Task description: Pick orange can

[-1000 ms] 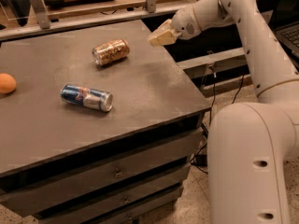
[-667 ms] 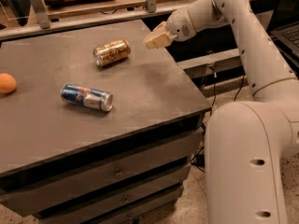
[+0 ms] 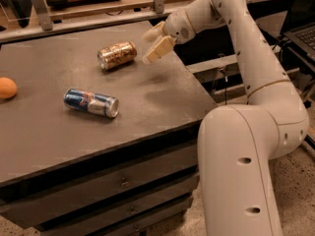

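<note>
The orange can [image 3: 117,55] lies on its side on the grey table [image 3: 147,112], toward the back, with its speckled brownish body and silver ends showing. My gripper [image 3: 147,48] hovers just to the right of the can, a little above the table surface, with its two cream fingers [image 3: 158,50] spread apart and pointing left toward the can. It is open and empty, and it does not touch the can.
A blue-and-silver can [image 3: 91,103] lies on its side at the table's middle left. An orange ball [image 3: 7,88] sits at the left edge. A rail [image 3: 98,18] runs behind the table. My arm's white base [image 3: 241,171] stands at the table's right front corner.
My gripper has moved slightly left, from the table's back right corner to just beside the orange can. The cans and the ball have not moved.
</note>
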`<state>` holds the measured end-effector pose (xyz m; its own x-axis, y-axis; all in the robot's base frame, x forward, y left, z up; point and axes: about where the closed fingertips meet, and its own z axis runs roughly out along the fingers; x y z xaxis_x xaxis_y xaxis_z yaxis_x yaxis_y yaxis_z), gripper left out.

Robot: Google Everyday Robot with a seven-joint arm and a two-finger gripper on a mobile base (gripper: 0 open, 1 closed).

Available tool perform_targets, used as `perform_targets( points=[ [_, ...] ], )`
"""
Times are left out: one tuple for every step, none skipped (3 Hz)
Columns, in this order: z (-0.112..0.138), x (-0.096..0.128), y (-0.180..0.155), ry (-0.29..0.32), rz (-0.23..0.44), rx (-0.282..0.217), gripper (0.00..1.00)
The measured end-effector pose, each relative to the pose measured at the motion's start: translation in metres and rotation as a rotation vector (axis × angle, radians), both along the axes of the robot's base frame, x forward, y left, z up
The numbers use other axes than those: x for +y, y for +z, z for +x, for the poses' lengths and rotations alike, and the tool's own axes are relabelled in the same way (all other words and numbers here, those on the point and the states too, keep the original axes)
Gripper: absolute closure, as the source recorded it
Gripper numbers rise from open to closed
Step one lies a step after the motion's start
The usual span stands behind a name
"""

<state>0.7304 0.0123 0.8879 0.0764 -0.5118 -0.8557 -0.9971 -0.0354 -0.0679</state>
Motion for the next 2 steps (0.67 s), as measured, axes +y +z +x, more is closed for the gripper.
perform_targets(
  points=[
    [0.004,0.014,0.001,0.031,0.005,-0.018,0.00],
    [0.012,0.029,-0.001,0.051,0.017,-0.039,0.00]
  ],
)
